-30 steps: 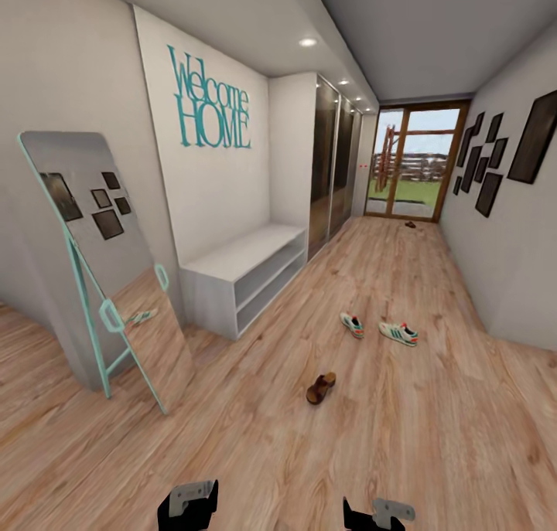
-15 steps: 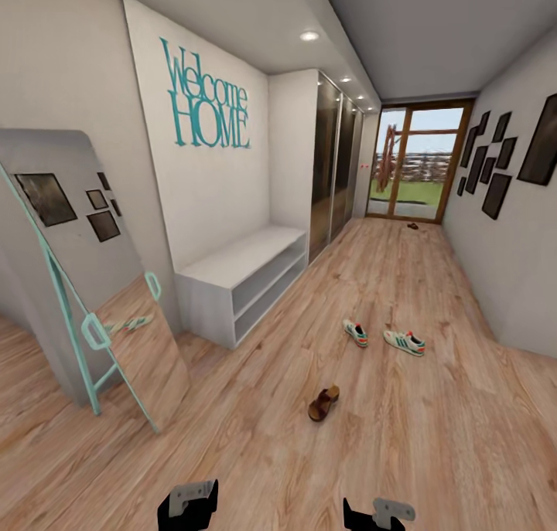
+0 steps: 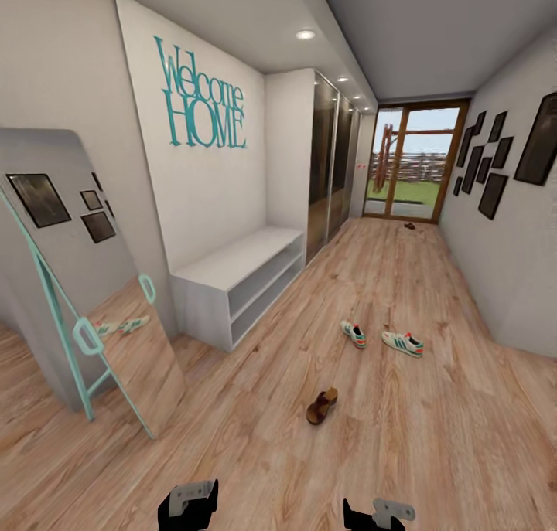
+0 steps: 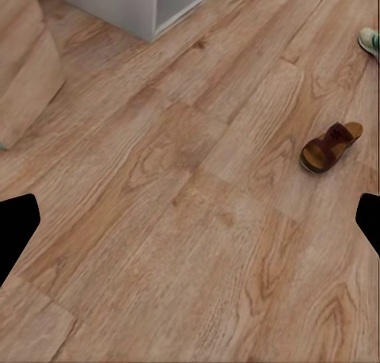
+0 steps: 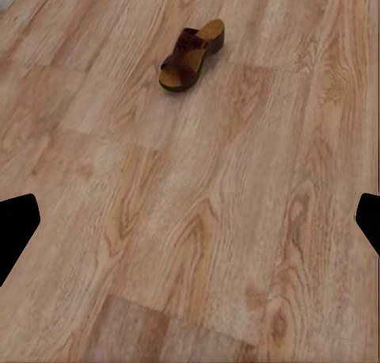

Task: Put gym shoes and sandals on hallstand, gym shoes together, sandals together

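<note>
Both arms sit low at the near edge of the head view, the left pincer and the right pincer hanging over bare corridor floor. Each wrist view shows two dark fingertips at opposite edges of the picture with open planks between them, so both pincers stand wide and hold nothing.

Ahead of the pincers, roughly midway between them and slightly nearer the right one, a maroon sandal lies on the planks with its tan footbed up. It appears ahead of the left pincer in that arm's wrist view, as the sandal, and ahead of the right pincer as the sandal.

Farther ahead lie the two gym shoes, one closer to the middle and the other out beyond the right pincer, near each other but apart. A second small dark sandal rests far down the corridor by the glass door.

The hallstand stands ahead and out to the left of the left pincer, against the wall, its top and both shelves bare. A leaning mirror with a teal frame stands nearer on that side.
</note>
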